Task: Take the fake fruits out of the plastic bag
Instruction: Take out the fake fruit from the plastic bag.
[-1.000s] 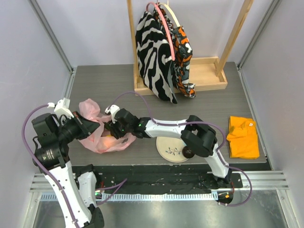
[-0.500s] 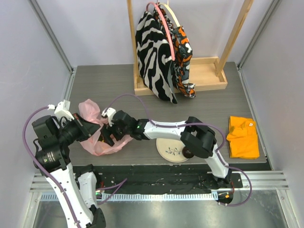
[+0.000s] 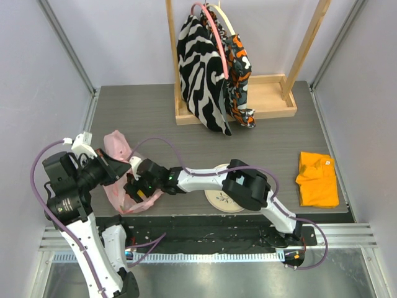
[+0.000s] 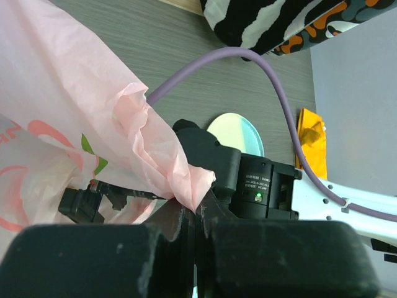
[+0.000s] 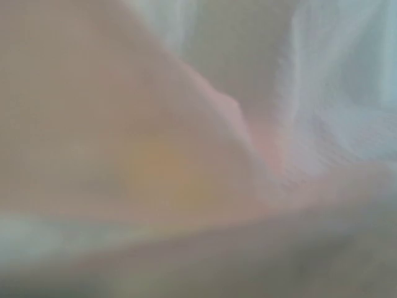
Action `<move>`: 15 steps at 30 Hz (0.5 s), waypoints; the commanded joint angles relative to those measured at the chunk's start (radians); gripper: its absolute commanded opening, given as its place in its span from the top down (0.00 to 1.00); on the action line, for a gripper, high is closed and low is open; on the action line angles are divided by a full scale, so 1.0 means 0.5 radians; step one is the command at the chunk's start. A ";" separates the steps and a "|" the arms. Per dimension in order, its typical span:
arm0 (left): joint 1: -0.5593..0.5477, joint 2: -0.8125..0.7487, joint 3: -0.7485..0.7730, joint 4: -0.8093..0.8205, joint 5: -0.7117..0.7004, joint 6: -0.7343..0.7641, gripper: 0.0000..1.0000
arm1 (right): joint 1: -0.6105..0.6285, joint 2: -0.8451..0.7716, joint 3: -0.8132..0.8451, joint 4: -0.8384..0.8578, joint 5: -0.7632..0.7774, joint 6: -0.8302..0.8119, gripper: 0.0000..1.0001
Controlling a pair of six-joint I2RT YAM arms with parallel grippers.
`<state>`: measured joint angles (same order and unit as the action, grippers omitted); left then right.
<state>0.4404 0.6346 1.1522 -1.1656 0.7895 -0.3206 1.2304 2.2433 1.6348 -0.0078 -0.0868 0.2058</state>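
The plastic bag lies crumpled at the near left of the table. The left gripper is clenched on a fold of its pink film, probably to hold the mouth up and open for the other arm. The right gripper reaches into the bag from the right. Film covers it, so whether it is released or grasping cannot be told. The right wrist view shows only blurred pink plastic with a faint yellow patch, perhaps one of the fake fruits. No fruit shows plainly.
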 commanded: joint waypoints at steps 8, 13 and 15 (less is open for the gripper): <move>0.024 -0.005 0.030 0.003 0.050 0.031 1.00 | -0.080 -0.173 -0.014 0.074 -0.037 0.024 0.34; 0.024 -0.017 -0.031 0.055 0.035 0.028 1.00 | -0.279 -0.645 -0.220 0.059 -0.384 0.076 0.36; 0.024 -0.011 -0.083 0.125 0.041 0.012 1.00 | -0.381 -0.758 -0.358 0.138 -0.689 0.094 0.36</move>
<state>0.4454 0.6334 1.1419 -1.1603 0.7898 -0.3073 1.1240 2.0804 1.5116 -0.0307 -0.1978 0.2260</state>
